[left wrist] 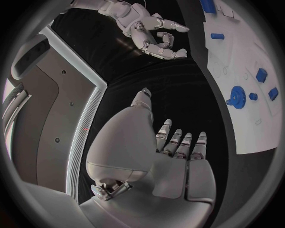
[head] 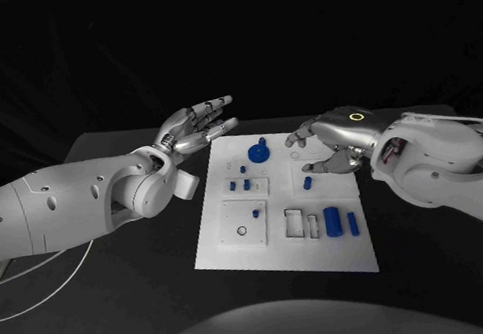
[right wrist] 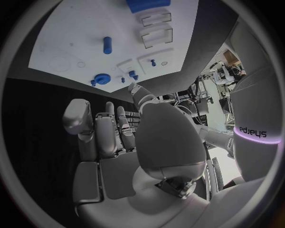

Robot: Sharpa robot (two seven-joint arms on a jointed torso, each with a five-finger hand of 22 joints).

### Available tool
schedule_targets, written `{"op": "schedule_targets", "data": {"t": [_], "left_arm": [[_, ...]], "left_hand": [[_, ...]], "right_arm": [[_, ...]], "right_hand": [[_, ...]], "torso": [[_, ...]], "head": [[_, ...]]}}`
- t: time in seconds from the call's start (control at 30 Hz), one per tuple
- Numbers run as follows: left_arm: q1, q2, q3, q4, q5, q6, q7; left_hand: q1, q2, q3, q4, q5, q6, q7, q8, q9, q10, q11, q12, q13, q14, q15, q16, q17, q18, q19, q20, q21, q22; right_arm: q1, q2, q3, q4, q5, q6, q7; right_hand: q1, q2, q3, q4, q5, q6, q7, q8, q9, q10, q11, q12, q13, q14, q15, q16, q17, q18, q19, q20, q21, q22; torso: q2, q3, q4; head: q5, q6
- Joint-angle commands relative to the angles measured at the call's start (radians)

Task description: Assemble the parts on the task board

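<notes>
The white task board [head: 285, 253] lies in the middle of the black table. On it, a blue gear [head: 260, 152] stands at the far end, small blue pegs [head: 240, 185] sit nearer, a short blue cylinder [head: 308, 182] is at the right, and two longer blue pieces [head: 332, 220] lie at the near right. My left hand [head: 196, 126] hovers left of the board's far corner, fingers spread, palm empty [left wrist: 172, 152]. My right hand [head: 324, 143] hangs over the board's far right part with fingers slightly bent and nothing in them [right wrist: 118, 137]. The right wrist view shows the gear [right wrist: 102, 79] and cylinder [right wrist: 107, 44].
Two empty rectangular slots [head: 302, 222] and a square plate with a round hole [head: 243, 221] are on the board. A white cable [head: 33, 297] loops over the table's left edge. Black table surface [head: 135, 261] surrounds the board.
</notes>
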Motion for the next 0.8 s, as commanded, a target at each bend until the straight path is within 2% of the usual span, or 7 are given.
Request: {"op": "schedule_targets", "data": {"t": [0.03,0.1,0.2,0.27,0.37,0.6,0.8], "left_arm": [[0.000,0.003,0.001,0.004,0.000,0.018,0.020],[0.000,0.005,0.001,0.004,-0.001,0.019,0.023],[-0.002,0.009,0.001,0.003,-0.003,0.019,0.026],[-0.003,0.012,0.001,0.002,-0.003,0.020,0.026],[-0.004,0.016,0.001,0.001,-0.004,0.022,0.026],[-0.005,0.022,0.001,-0.001,-0.006,0.024,0.025],[-0.005,0.022,0.001,-0.001,-0.012,0.029,0.023]], "left_hand": [[0.000,0.014,0.004,0.000,0.007,0.008,0.005,0.006,0.002,0.002,-0.011,0.008,0.002,0.004,0.004,0.007,0.002,0.016,0.008,0.000,0.004,0.008],[0.004,0.018,0.002,0.000,0.009,0.016,0.005,0.007,0.002,0.004,-0.013,0.014,0.002,0.006,0.004,0.011,0.003,0.016,0.012,0.000,0.006,0.014],[0.008,0.022,0.001,0.000,0.011,0.020,0.007,0.007,0.003,0.005,-0.014,0.016,0.002,0.007,0.003,0.013,0.003,0.016,0.014,0.000,0.007,0.017],[0.012,0.026,-0.001,-0.001,0.013,0.025,0.008,0.008,0.003,0.007,-0.014,0.020,0.003,0.008,0.004,0.015,0.003,0.015,0.016,0.000,0.008,0.021],[0.017,0.028,-0.002,-0.001,0.017,0.028,0.010,0.008,0.003,0.008,-0.014,0.023,0.003,0.009,0.005,0.016,0.003,0.014,0.018,0.000,0.009,0.023],[0.030,0.034,-0.006,-0.003,0.024,0.036,0.013,0.008,0.003,0.013,-0.011,0.035,0.004,0.012,0.006,0.024,0.004,0.012,0.023,0.000,0.011,0.029],[0.039,0.039,-0.011,-0.003,0.031,0.040,0.012,0.008,0.004,0.014,-0.017,0.037,0.004,0.013,0.006,0.024,0.004,0.009,0.024,0.000,0.011,0.028]], "right_arm": [[0.002,-0.033,-0.002,0.007,0.042,-0.077,0.045],[0.001,-0.053,-0.002,0.004,0.048,-0.078,0.048],[-0.004,-0.073,-0.003,-0.003,0.052,-0.066,0.047],[-0.015,-0.088,-0.003,-0.010,0.053,-0.049,0.042],[-0.034,-0.095,-0.003,-0.019,0.053,-0.039,0.039],[-0.086,-0.072,-0.003,-0.060,0.051,-0.043,0.044],[-0.119,-0.035,-0.003,-0.104,0.059,-0.049,0.049]], "right_hand": [[-0.005,0.007,0.000,0.011,0.002,0.028,0.004,0.009,-0.006,0.029,-0.003,0.004,-0.013,0.023,-0.003,0.018,0.025,-0.023,0.027,-0.005,0.044,0.146],[-0.006,0.008,0.001,0.018,0.002,0.049,0.016,0.015,-0.010,0.046,-0.003,0.002,-0.023,0.034,-0.005,0.027,0.038,-0.028,0.041,-0.006,0.068,0.152],[0.001,0.008,0.008,0.020,0.021,0.064,0.022,0.016,-0.016,0.055,-0.004,-0.005,-0.034,0.040,-0.007,0.030,0.043,-0.030,0.048,-0.008,0.079,0.154],[0.008,0.007,0.016,0.021,0.038,0.082,0.031,0.019,-0.021,0.059,-0.006,-0.013,-0.046,0.039,-0.008,0.029,0.040,-0.029,0.047,-0.009,0.079,0.153],[0.011,0.005,0.021,0.022,0.041,0.095,0.043,0.021,-0.024,0.064,-0.009,-0.018,-0.053,0.039,-0.010,0.028,0.039,-0.029,0.047,-0.010,0.079,0.153],[0.021,-0.001,0.035,0.024,0.059,0.108,0.064,0.019,-0.031,0.091,-0.012,-0.023,-0.070,0.042,-0.013,0.029,0.041,-0.030,0.049,-0.014,0.084,0.154],[0.014,-0.008,0.036,0.032,0.037,0.105,0.072,0.013,-0.036,0.113,-0.008,-0.024,-0.079,0.049,-0.009,0.035,0.049,-0.032,0.055,-0.012,0.096,0.157]], "torso": [[0.002,0.0006,-0.0004],[0.001,0.0005,-0.0015],[0.000,0.0005,-0.0004],[0.001,0.0002,-0.0002],[0.002,0.0002,0.0009],[0.001,0.0009,0.0019],[0.002,0.0003,0.0021]], "head": [[-0.005,0.000],[-0.007,0.000],[-0.012,0.000],[-0.021,0.000],[-0.026,0.000],[-0.025,0.000],[-0.028,0.000]]}}
